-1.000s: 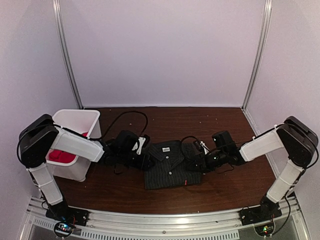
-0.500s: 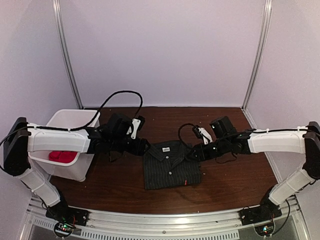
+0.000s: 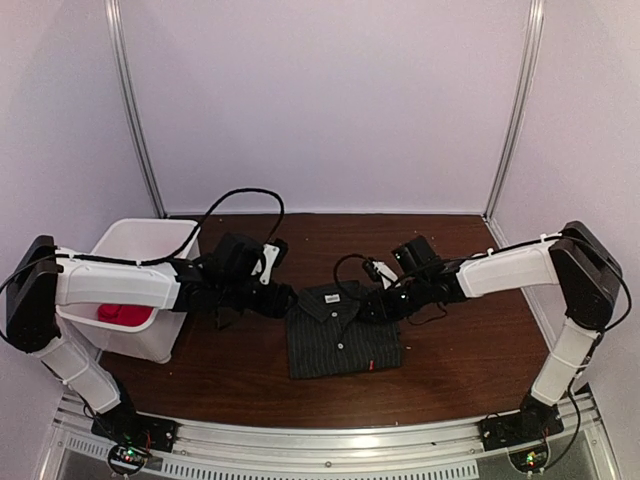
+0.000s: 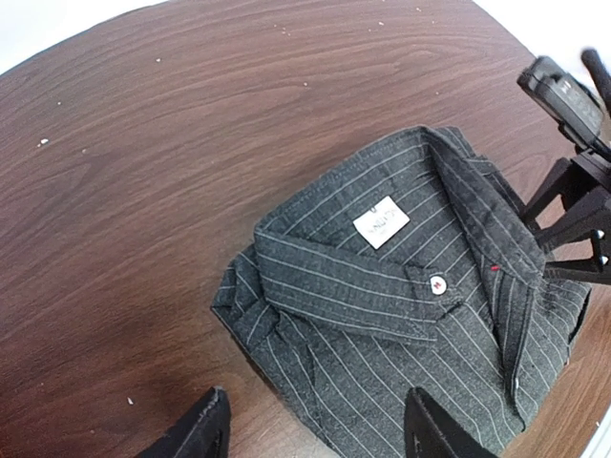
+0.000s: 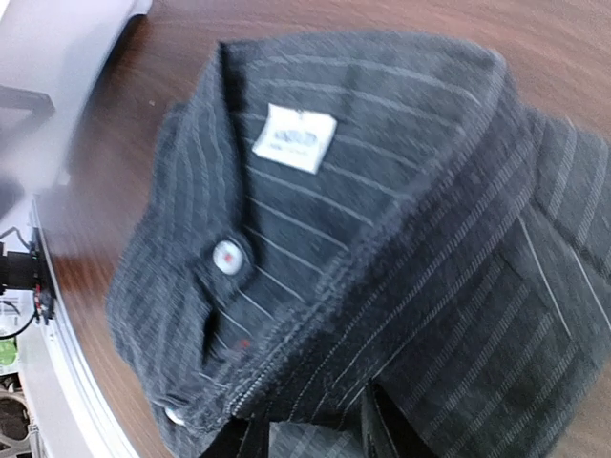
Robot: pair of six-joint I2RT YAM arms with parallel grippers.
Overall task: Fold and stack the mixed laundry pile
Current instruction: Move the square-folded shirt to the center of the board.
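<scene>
laundry sits in two places. the dark charcoal pinstriped collared button-up shirt lies folded into a neat rectangle at the middle of the brown wooden table, collar towards the far wall, button placket facing up. its collar is closed by a small white button, and a white label shows inside the neck. the bright red short-sleeved t-shirt lies bunched inside the white plastic slotted bin, which stands at the table's left side, well apart from the folded shirt.

both arms reach inward to the shirt's collar end. the left gripper hangs just beside the shirt's far left corner; in its wrist view the two black fingers stand well apart, with that corner of the fabric lying below and between them and nothing clamped. the right gripper is at the far right corner, by the collar. its wrist view is filled by striped cloth, and its fingers stand fairly close together with a ridge of fabric between them; whether they actually pinch it cannot be told.
</scene>
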